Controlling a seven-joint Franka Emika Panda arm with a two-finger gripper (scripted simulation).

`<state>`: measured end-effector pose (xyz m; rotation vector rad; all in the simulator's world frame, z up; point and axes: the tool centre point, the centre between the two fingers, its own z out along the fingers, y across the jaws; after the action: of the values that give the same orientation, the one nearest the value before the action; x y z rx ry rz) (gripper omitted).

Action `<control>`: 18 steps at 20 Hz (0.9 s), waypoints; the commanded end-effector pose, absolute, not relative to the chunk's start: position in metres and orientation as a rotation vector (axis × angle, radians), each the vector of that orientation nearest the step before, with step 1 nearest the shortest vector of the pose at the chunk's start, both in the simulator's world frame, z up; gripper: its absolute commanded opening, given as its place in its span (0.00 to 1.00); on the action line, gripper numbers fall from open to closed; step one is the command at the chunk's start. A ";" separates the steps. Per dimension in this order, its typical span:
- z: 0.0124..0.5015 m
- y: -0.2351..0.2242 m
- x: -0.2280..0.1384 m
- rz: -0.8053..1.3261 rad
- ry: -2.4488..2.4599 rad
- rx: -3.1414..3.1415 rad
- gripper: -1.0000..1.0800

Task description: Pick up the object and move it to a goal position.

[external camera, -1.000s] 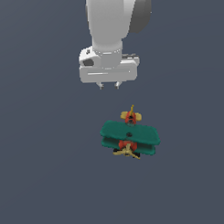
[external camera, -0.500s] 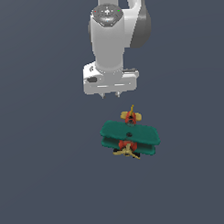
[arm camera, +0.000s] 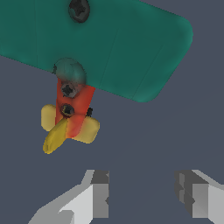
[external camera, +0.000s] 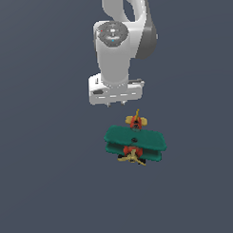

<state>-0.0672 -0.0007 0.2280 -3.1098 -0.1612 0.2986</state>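
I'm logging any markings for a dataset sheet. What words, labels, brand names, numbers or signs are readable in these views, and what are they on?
None: no readable text, number or logo appears in either view.
Toy biplane: plain teal wings, red body, yellow tail; only dark screw heads, no lettering.
Robot arm and open pincer: plain white and grey, unmarked.
Surface: plain dark, no markings.

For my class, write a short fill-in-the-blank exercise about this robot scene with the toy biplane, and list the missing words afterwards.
1. The toy biplane has wings coloured ____.
2. The gripper holds nothing; its jaws are ____.
3. In the wrist view, the part of the plane nearest the gripper is its yellow ____.
4. The plane's body is coloured ____.

Missing words: teal-green; open; tail; red
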 end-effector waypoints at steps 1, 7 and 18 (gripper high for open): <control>0.225 0.000 -0.067 0.307 -0.167 -3.107 0.62; 0.221 -0.001 -0.068 0.325 -0.161 -3.094 0.62; 0.206 -0.007 -0.074 0.410 -0.107 -3.013 0.62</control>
<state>-0.0728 -0.0055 0.2091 -3.0283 -0.1172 0.3947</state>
